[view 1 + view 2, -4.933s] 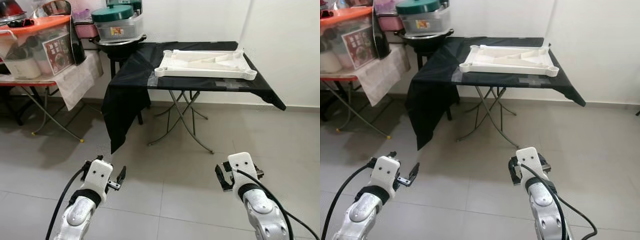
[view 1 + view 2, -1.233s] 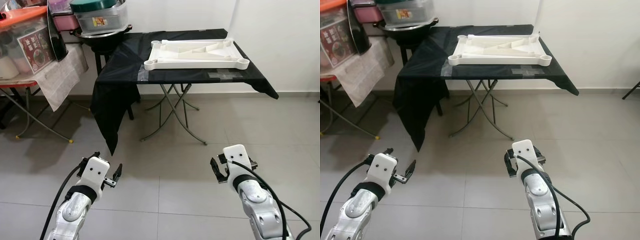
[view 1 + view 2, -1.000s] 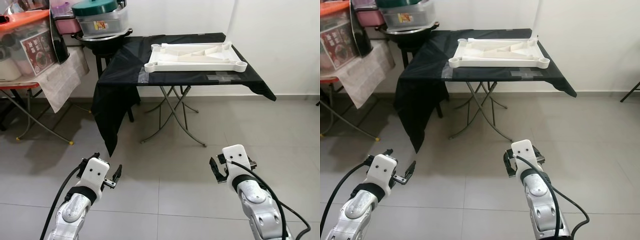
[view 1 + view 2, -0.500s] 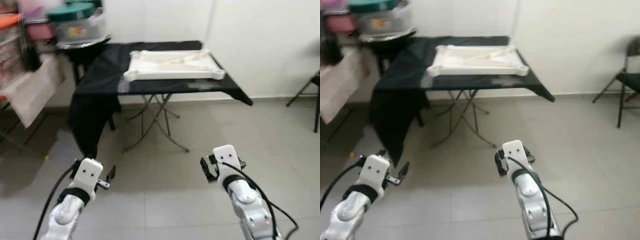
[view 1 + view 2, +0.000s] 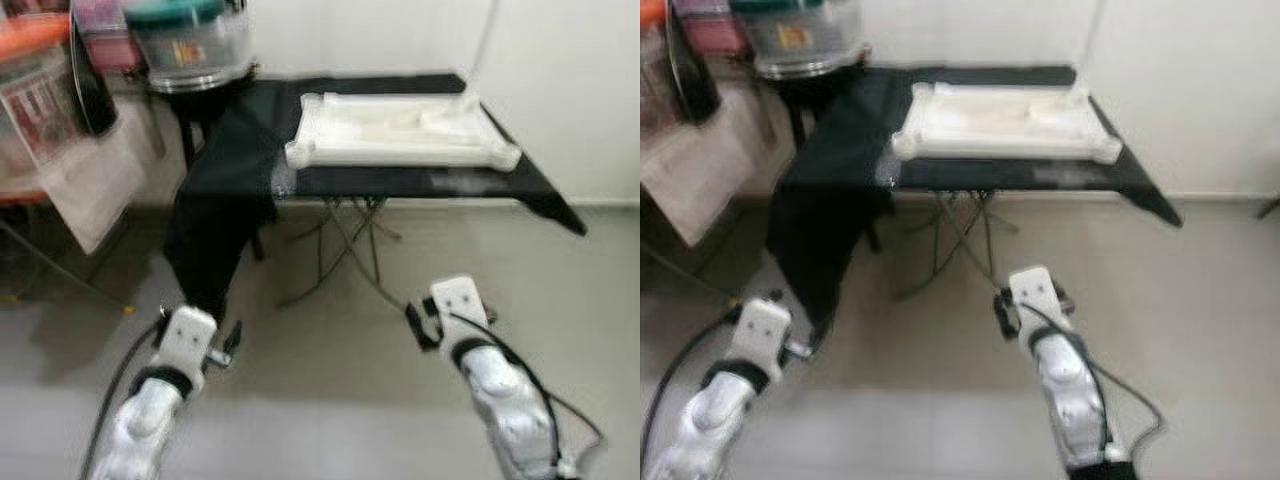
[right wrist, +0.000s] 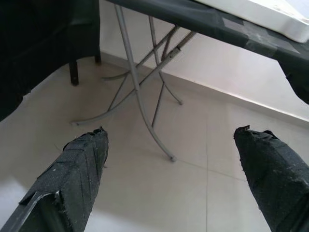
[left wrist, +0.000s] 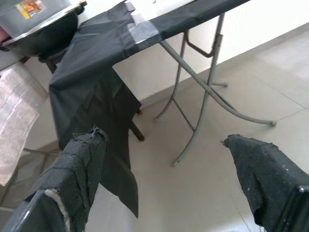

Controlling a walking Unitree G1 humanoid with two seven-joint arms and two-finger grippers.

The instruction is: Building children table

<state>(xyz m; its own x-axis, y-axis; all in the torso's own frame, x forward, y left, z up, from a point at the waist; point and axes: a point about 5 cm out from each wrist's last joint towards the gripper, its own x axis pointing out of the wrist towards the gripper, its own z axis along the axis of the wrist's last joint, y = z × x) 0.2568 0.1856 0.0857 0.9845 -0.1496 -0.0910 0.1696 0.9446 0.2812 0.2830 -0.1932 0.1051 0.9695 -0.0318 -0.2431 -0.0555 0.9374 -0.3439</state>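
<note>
A white moulded children's table top (image 5: 400, 130) lies flat, underside up, on a folding table draped in black cloth (image 5: 245, 150) against the far wall. The eye views are blurred. My left gripper (image 5: 230, 345) and right gripper (image 5: 415, 325) hang low over the tiled floor, well short of the table. In the left wrist view my left gripper (image 7: 163, 137) stands open with nothing between its fingers (image 7: 79, 169), facing the hanging cloth (image 7: 91, 92) and the metal legs (image 7: 207, 92). My right gripper (image 6: 171, 131) is also open and empty, below the white top's edge (image 6: 260, 14).
To the left stands a second table with a hanging paper sheet (image 5: 85, 185), plastic boxes (image 5: 40, 90) and a green-lidded container on a dark pot (image 5: 190, 45). A white wall rises behind the table. Grey floor tiles (image 5: 330, 400) lie between me and the crossed legs (image 5: 345, 240).
The whole picture has swung back toward the left and the folding table looks nearer, so the camera moved. Both arms hold the same low pose, grippers still open.
</note>
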